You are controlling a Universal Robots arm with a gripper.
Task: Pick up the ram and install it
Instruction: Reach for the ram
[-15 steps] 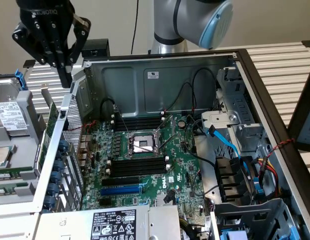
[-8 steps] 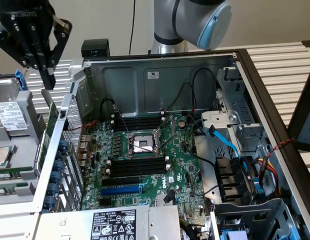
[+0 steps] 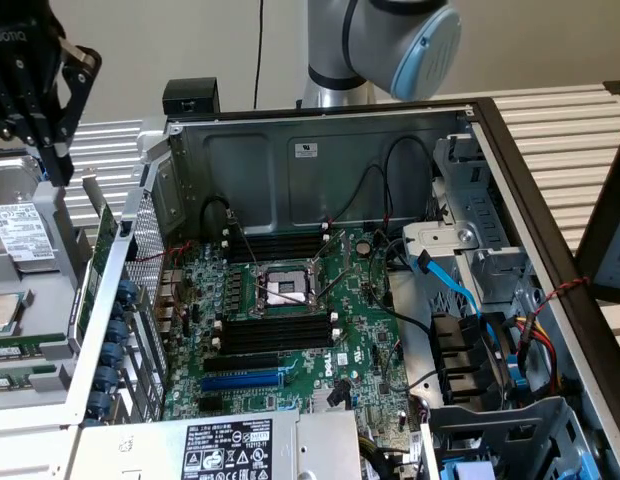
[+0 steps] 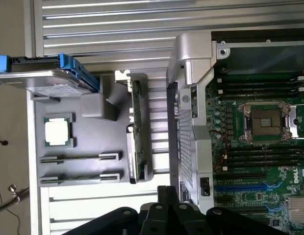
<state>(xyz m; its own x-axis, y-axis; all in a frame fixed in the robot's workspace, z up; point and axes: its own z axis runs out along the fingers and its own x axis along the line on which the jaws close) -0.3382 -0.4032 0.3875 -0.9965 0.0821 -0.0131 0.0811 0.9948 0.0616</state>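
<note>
Two ram sticks (image 3: 12,351) stand on edge in a grey parts tray (image 3: 50,215) at the exterior view's left; in the wrist view they are thin bars (image 4: 81,157) side by side in the tray (image 4: 93,142). My black gripper (image 3: 55,165) hangs above the tray's far end, well above the sticks, shut with nothing in it. Its fingers (image 4: 164,205) meet in the wrist view. The open computer case holds a green motherboard with long black memory slots (image 3: 280,332) (image 4: 260,156) beside the processor socket (image 3: 282,290).
The tray also carries a hard drive in a blue frame (image 4: 44,81), a processor chip (image 4: 58,132) and an upright green card (image 4: 135,132). The case's metal side wall (image 3: 120,300) stands between tray and motherboard. A blue expansion slot (image 3: 245,380) and loose cables (image 3: 460,290) lie inside.
</note>
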